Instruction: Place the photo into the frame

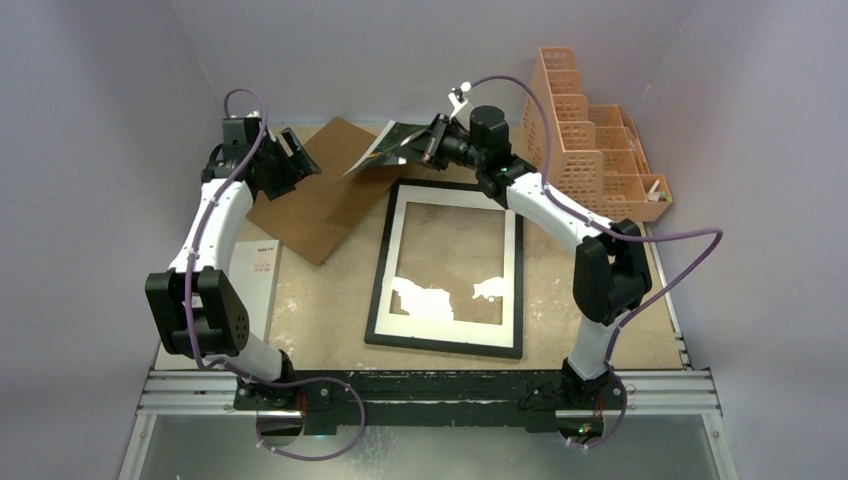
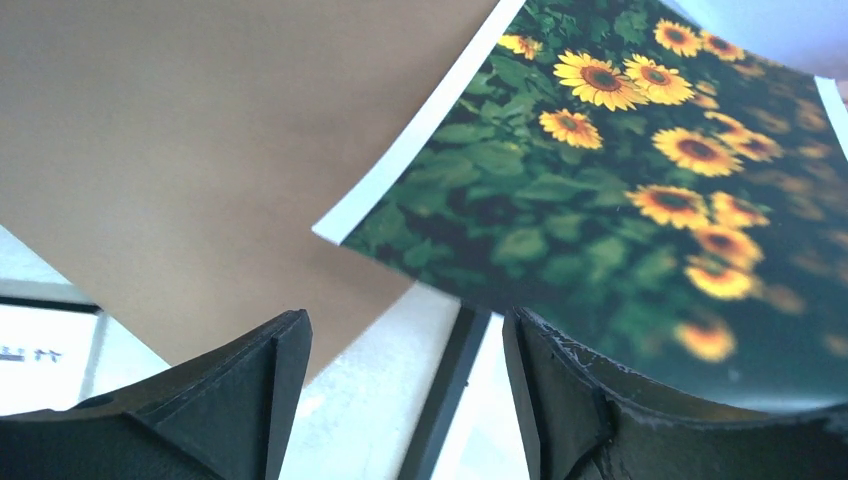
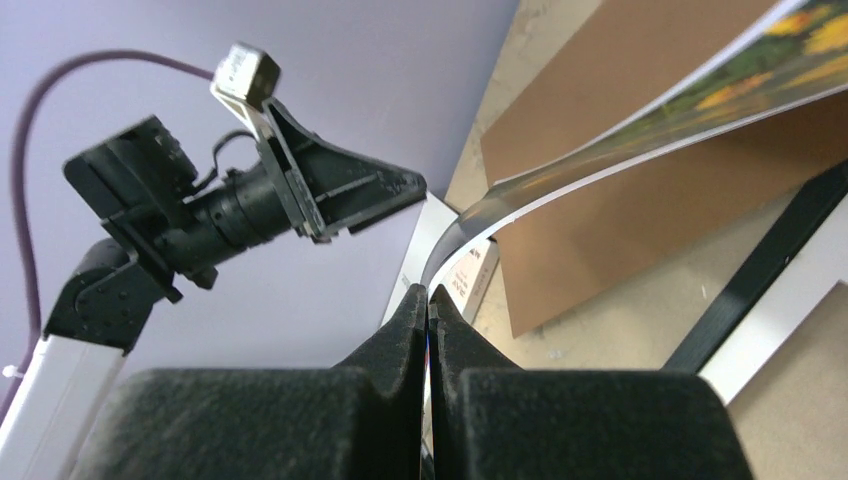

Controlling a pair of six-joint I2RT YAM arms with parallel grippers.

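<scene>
My right gripper (image 1: 428, 143) is shut on one edge of the photo (image 1: 393, 148), a sunflower print with a white border, and holds it in the air over the back of the table. In the right wrist view the fingertips (image 3: 415, 305) pinch the sheet, and the photo (image 3: 640, 140) curves away to the upper right. The black frame (image 1: 380, 300) lies flat mid-table, showing a white mat. My left gripper (image 1: 300, 160) hovers left of the photo, open and apart from it. In the left wrist view the photo (image 2: 620, 170) hangs above the empty gripper (image 2: 405, 335).
A brown backing board (image 1: 320, 200) lies at an angle left of the frame, partly beneath the photo. A white leaflet (image 1: 258, 275) rests by the left arm. A peach mesh organizer (image 1: 590, 140) stands at the back right. The frame's black edge (image 2: 450, 390) runs to the right of my left fingers.
</scene>
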